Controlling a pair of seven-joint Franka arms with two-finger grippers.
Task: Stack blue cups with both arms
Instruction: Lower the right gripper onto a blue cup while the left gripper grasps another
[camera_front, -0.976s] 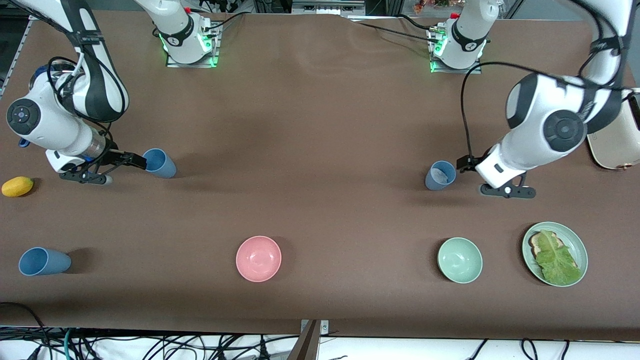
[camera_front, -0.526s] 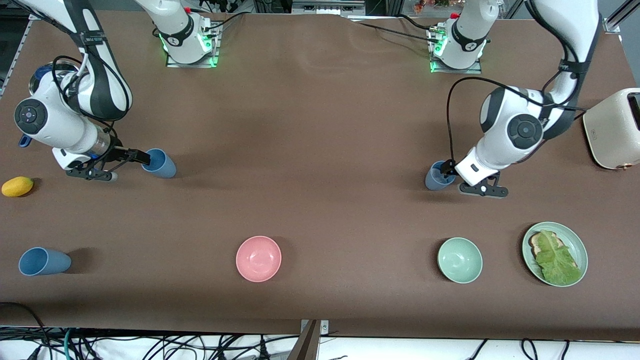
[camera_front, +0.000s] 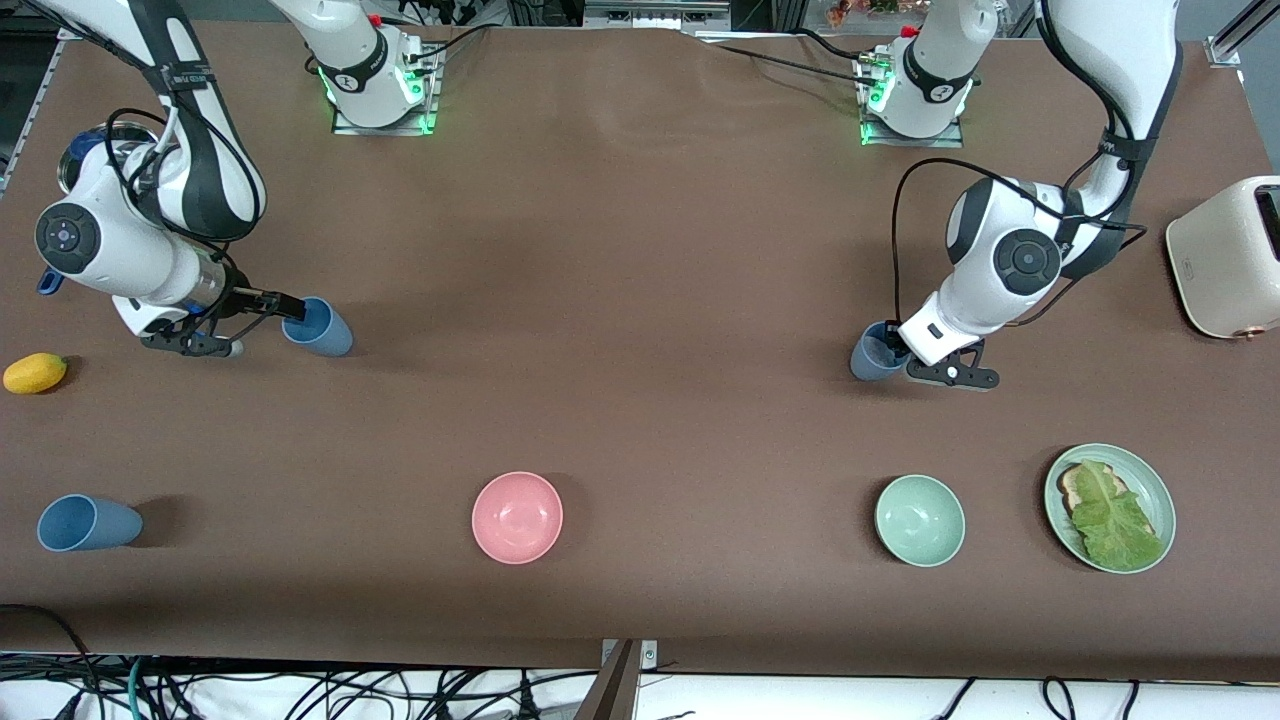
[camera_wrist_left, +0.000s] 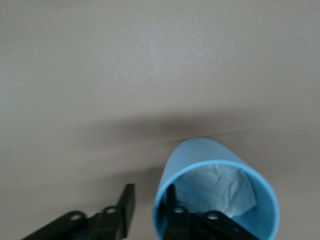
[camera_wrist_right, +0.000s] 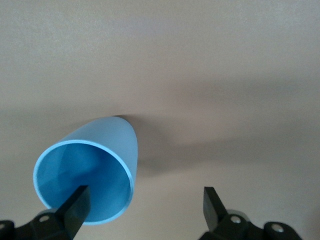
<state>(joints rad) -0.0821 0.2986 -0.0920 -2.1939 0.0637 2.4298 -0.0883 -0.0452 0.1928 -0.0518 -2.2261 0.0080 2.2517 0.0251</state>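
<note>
A greyer blue cup (camera_front: 872, 355) with a white patch inside (camera_wrist_left: 215, 192) stands toward the left arm's end of the table. My left gripper (camera_front: 893, 345) (camera_wrist_left: 149, 192) straddles its rim, one finger (camera_wrist_left: 171, 202) inside and the other outside. The fingers have narrowed, but a gap shows beside the wall. Toward the right arm's end stands a second blue cup (camera_front: 320, 328) (camera_wrist_right: 87, 170). My right gripper (camera_front: 282, 310) (camera_wrist_right: 145, 197) is wide open at its rim, one finger (camera_wrist_right: 77, 204) at the mouth. A third blue cup (camera_front: 85, 522) stands nearer the front camera, untouched.
A pink bowl (camera_front: 517, 517), a green bowl (camera_front: 919, 520) and a green plate (camera_front: 1160, 490) with toast and lettuce line the strip nearest the front camera. A cream toaster (camera_front: 1225, 255) sits at the left arm's end. A yellow fruit (camera_front: 35, 372) lies at the right arm's end.
The left arm swung in to the grey-blue cup, put one finger inside it and narrowed its fingers. The right gripper slid forward to its cup's rim and stayed wide.
</note>
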